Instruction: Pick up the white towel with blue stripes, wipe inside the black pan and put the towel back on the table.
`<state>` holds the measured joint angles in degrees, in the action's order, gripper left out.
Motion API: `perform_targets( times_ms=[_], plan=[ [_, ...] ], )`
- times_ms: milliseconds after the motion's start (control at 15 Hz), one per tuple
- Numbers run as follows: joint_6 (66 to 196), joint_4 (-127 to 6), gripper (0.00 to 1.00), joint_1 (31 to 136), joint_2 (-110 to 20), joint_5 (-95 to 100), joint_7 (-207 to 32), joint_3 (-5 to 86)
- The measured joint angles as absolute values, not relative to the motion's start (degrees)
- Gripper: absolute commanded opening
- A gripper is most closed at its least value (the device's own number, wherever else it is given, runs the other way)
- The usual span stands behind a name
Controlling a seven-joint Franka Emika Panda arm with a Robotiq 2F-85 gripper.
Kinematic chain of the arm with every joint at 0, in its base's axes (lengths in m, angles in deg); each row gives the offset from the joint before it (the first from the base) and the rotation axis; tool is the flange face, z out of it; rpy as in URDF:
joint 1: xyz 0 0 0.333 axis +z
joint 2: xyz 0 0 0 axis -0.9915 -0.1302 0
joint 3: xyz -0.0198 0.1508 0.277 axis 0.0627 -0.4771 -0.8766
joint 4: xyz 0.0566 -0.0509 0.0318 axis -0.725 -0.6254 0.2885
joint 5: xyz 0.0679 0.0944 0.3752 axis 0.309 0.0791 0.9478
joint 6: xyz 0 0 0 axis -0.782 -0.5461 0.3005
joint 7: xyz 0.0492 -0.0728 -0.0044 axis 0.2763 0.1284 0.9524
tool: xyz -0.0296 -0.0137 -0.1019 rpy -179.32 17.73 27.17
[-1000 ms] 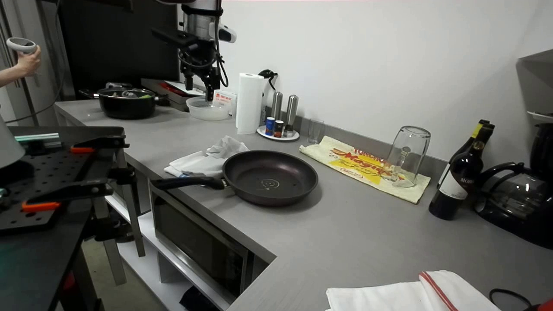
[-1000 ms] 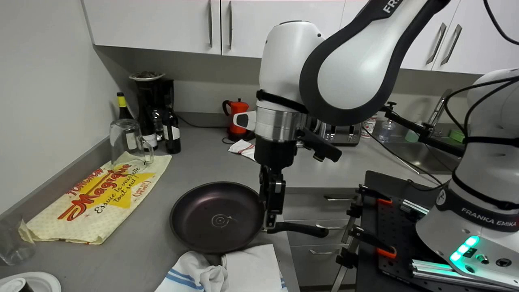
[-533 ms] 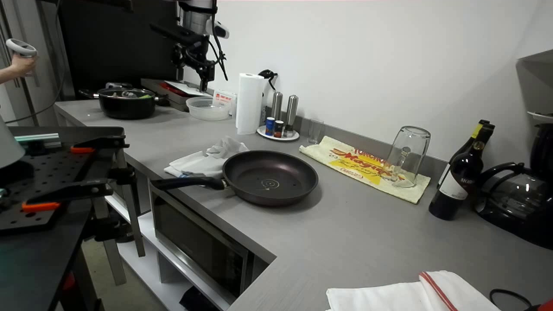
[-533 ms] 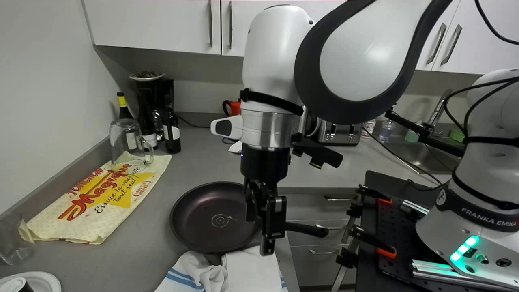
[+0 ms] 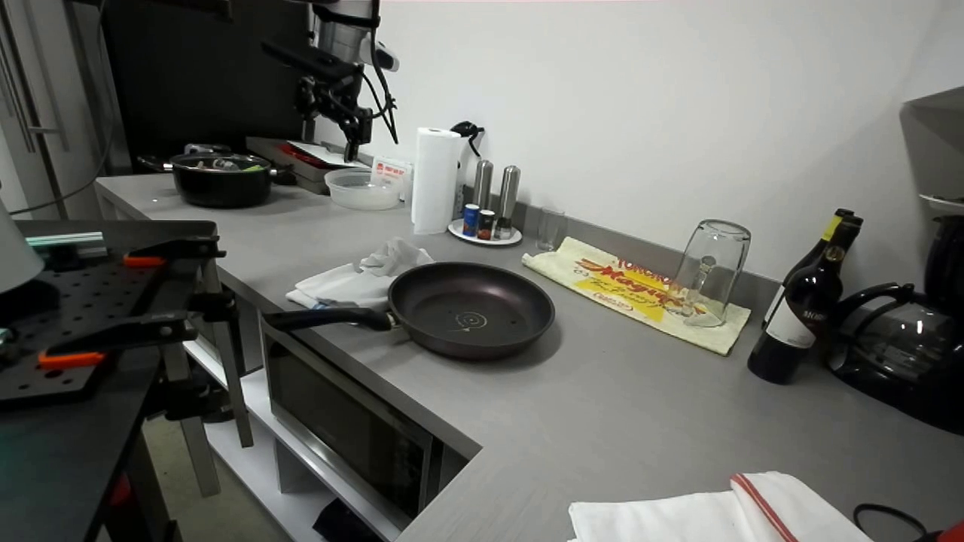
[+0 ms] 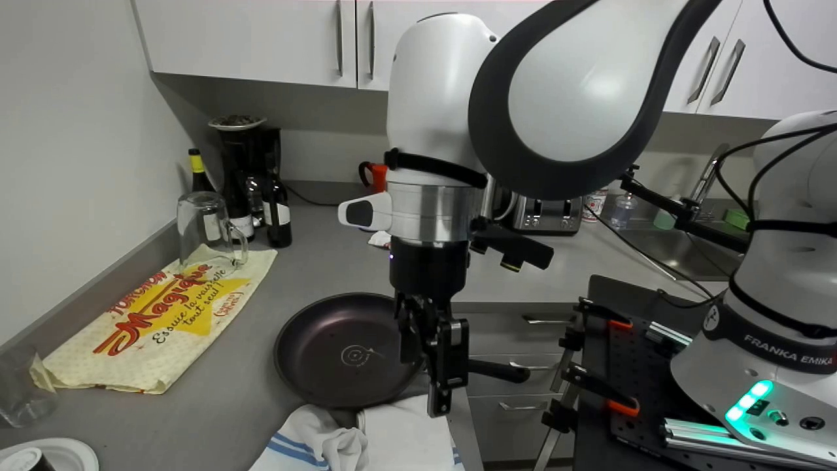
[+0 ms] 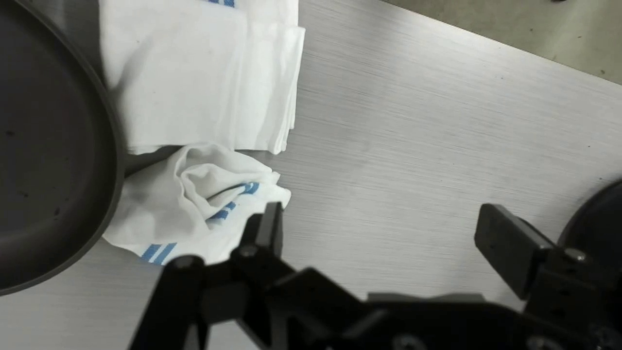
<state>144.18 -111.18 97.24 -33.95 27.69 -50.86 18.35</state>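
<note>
The white towel with blue stripes [image 5: 361, 284] lies on the counter beside the black pan [image 5: 471, 312]. In the wrist view it has a crumpled part [image 7: 160, 209] and a flat folded part [image 7: 175, 82]; I cannot tell whether these are one cloth. The towel touches or nearly touches the rim of the pan [image 7: 53, 131]. My gripper [image 7: 381, 218] is open and empty above the counter, to the right of the crumpled part in the wrist view. In the exterior views, the gripper [image 5: 331, 143] [image 6: 424, 386] hangs well above the counter, beyond the towel and pan from one side.
A black pot [image 5: 222, 184], a clear plastic tub [image 5: 363, 194], a paper roll [image 5: 435, 181] and a plate of shakers [image 5: 486, 232] stand along the counter. A yellow cloth [image 6: 157, 320] carries a glass jar [image 6: 206, 229]. Wine bottles [image 5: 802, 309] stand near the wall.
The arm has shifted and the gripper has tilted, moving away from the pan past the towel; in the last half second it barely moved. The hand with the controller has left view.
</note>
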Motion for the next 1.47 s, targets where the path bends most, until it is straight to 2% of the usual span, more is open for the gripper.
perform_targets(
  times_ms=[333, 733, 1000, 1200, 1467],
  plan=[
    [147.4, -111.9, 1.00, 96.0, -35.9, 26.6, -52.5, 19.2],
    [159.5, -107.3, 1.00, 95.9, -49.5, 17.6, -60.3, 19.4],
    [162.8, -100.5, 1.00, 98.0, -57.4, 10.1, -67.2, 20.1],
    [166.7, -95.4, 1.00, 103.1, -62.0, 5.5, -74.5, 25.3],
    [172.0, -89.9, 1.00, 114.5, -67.2, 3.7, -86.9, 37.7]
  ],
)
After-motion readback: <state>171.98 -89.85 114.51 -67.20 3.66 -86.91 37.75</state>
